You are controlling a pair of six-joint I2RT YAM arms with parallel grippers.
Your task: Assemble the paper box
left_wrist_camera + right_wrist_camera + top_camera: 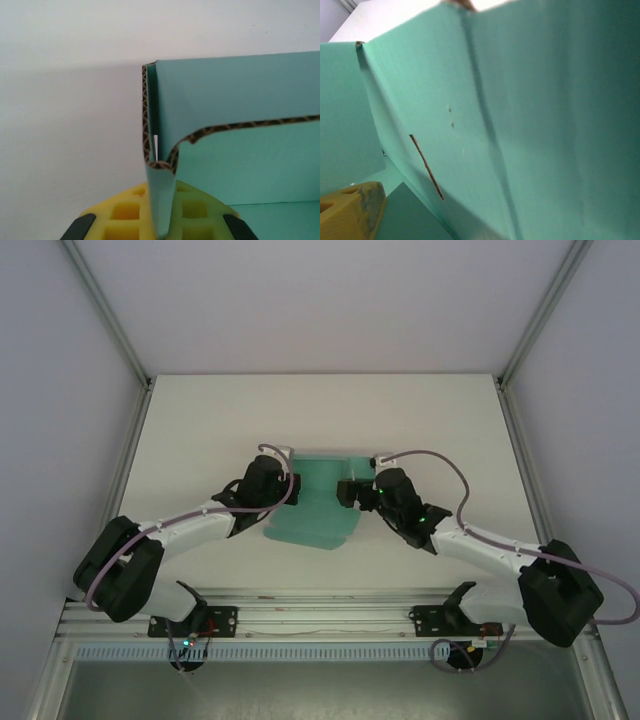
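Observation:
The teal paper box (318, 502) lies half-folded in the middle of the table, its side walls raised and its front flap flat. My left gripper (283, 480) is at its left back corner. In the left wrist view that gripper (162, 202) is shut on a folded teal wall flap (161, 195), pinched between the yellow pads (122, 215). My right gripper (352, 490) is at the box's right wall and stands open. In the right wrist view one yellow finger (351, 211) shows on one side of a raised teal panel (520, 115), which hides the other finger.
The white table (200, 420) is bare around the box. Grey enclosure walls (60, 390) stand at left, right and back. A metal rail (320, 615) with both arm bases runs along the near edge.

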